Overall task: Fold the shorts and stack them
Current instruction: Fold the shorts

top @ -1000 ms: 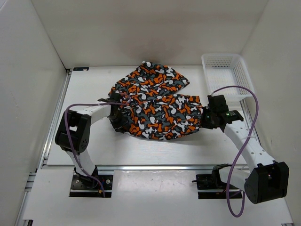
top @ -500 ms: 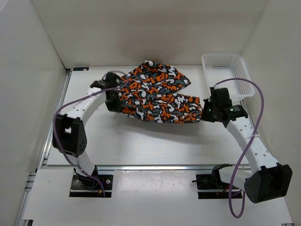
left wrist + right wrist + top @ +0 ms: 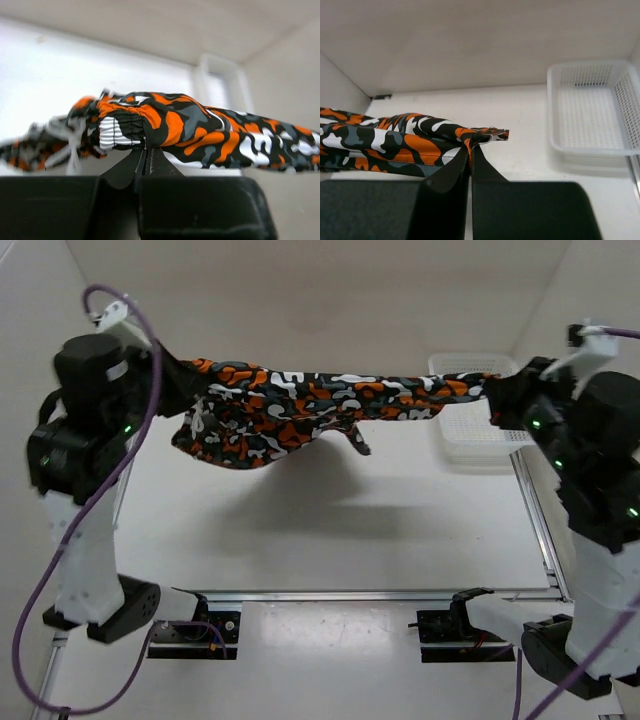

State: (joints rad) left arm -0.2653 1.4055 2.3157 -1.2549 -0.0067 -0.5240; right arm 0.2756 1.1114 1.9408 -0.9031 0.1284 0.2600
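The camouflage shorts (image 3: 320,400) hang stretched in the air between both raised arms, high above the table, sagging at the left-centre. My left gripper (image 3: 172,372) is shut on the waistband end; the left wrist view shows the shorts (image 3: 200,130) clamped at the gripper (image 3: 145,150), with a white drawstring (image 3: 75,150) dangling left. My right gripper (image 3: 495,390) is shut on the other end; the right wrist view shows the shorts (image 3: 395,142) pinched at the gripper (image 3: 471,146).
A white plastic mesh basket (image 3: 470,430) stands at the table's back right, partly behind the right arm; it also shows in the right wrist view (image 3: 592,112). White walls enclose the table on three sides.
Both arms have risen sharply from the table, lifting the shorts off the surface and pulling them taut between the grippers. The shorts lay bunched on the table a second ago.
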